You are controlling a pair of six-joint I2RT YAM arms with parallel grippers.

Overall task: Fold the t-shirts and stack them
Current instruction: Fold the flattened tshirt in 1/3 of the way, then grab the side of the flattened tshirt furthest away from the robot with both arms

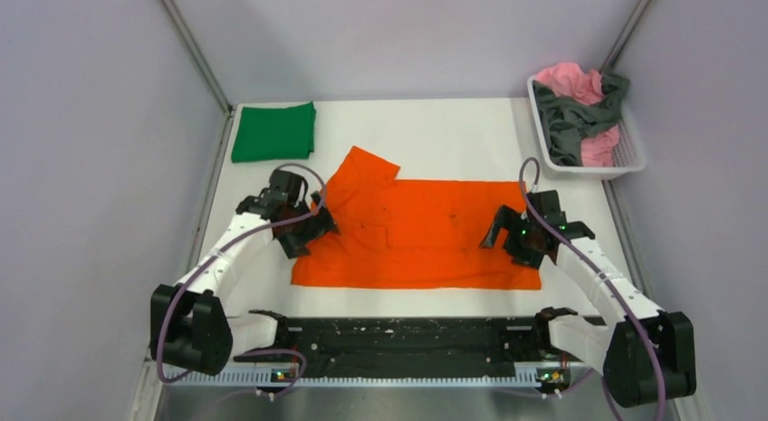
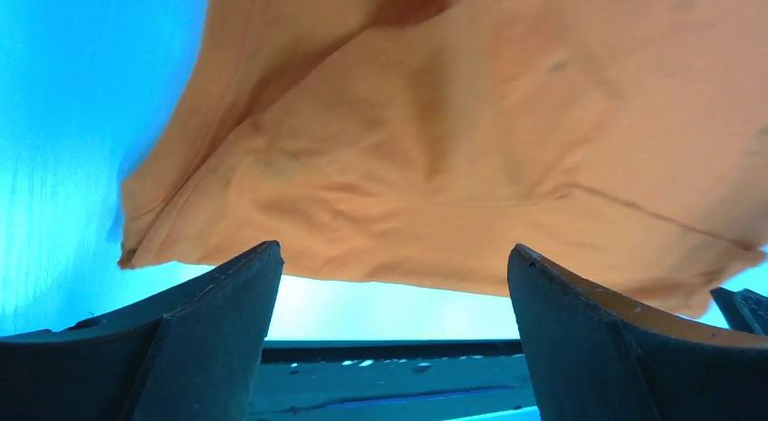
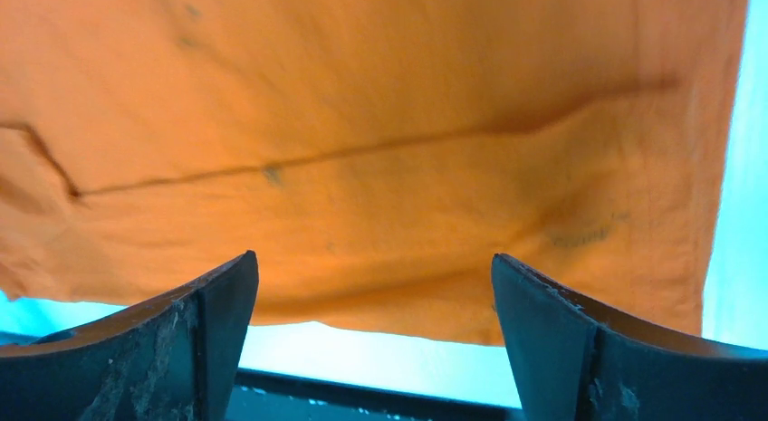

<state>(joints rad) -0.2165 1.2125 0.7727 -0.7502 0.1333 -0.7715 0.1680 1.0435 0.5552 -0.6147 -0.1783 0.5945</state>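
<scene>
Orange t-shirt (image 1: pixel 417 235) flat on bench (image 1: pixel 435 131), long axis 9–3 o'clock. L end effector (image 1: pixel 310 233) at its 9 o'clock end, R end effector (image 1: pixel 509 243) at 3; both wide, empty.

White links (image 1: pixel 231 249), black joints (image 1: pixel 195 335), purple cables (image 1: pixel 160 344), green lights (image 1: pixel 524 231); dark, scuffed, wedge-shaped pincer fingers (image 3: pixel 195 339).

You have bare table (image 1: pixel 435 131) at the far edge between the folded green t-shirt (image 1: pixel 273 131), far left, and the white basket (image 1: pixel 593 171), far right. The orange t-shirt (image 1: pixel 417 235) covers the centre; side walls (image 1: pixel 109 167) hem both flanks.
</scene>
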